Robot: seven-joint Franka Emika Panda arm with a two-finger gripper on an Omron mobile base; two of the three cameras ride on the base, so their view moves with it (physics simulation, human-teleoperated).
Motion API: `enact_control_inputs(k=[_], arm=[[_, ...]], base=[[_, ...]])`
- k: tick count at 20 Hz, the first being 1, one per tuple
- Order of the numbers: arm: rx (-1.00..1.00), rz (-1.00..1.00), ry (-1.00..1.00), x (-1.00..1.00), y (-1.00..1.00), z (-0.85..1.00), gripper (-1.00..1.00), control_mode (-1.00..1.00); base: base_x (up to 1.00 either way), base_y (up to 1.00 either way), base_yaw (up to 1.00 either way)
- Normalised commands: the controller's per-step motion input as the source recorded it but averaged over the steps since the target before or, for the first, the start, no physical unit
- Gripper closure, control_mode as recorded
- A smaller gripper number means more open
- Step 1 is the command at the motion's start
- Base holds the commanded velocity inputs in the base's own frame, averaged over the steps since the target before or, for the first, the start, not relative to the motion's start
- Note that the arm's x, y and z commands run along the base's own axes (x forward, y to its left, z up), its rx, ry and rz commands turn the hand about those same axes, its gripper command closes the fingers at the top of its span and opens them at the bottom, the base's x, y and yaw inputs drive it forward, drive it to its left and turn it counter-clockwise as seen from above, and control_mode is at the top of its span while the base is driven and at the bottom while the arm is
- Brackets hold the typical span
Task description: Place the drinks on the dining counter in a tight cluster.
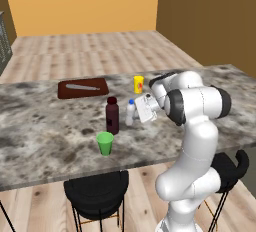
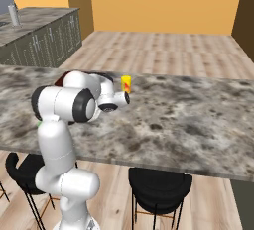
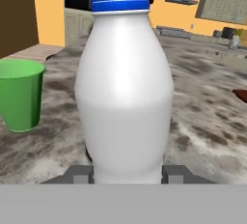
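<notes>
Orange walls (image 1: 85,1), wooden floor (image 1: 90,51)

Kitchen: stone dining counter (image 1: 45,126), bar stools (image 1: 97,193)

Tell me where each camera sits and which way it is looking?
Left base view: behind the arm's left, looking forward and down at the dining counter; arm rises lower right, end effector at the water bottle.
Right base view: behind its right, facing the same counter; arm lower left.
Hand view: on the hand, facing the water bottle between the fingertips, green cup beside it.
Both base views share the yellow cup.
</notes>
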Motion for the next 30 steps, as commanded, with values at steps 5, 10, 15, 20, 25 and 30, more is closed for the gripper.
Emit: enact_control_inputs(k=[5, 10, 15, 20, 25, 30], arm=[[0.00, 0.00, 0.00, 0.03, 0.00, -0.11, 1.00, -1.00], [-0.02, 0.00, 0.00, 0.08, 0.00, -0.11, 1.00, -1.00], [-0.03, 0.00, 0.00, 0.13, 0.00, -0.08, 1.00, -1.00], [-0.03, 0.00, 0.00, 0.13, 0.00, -0.04, 1.00, -1.00], [0.00, 0.00, 0.00, 0.13, 0.00, -0.04, 1.00, -1.00], [0.00, 0.00, 0.00, 0.10, 0.00, -0.08, 1.00, -1.00]], base=[[0.00, 0.00, 0.00], [0.00, 0.00, 0.00], [0.00, 0.00, 0.00], [0.00, 0.00, 0.00], [0.00, 0.00, 0.00], [0.00, 0.00, 0.00]])
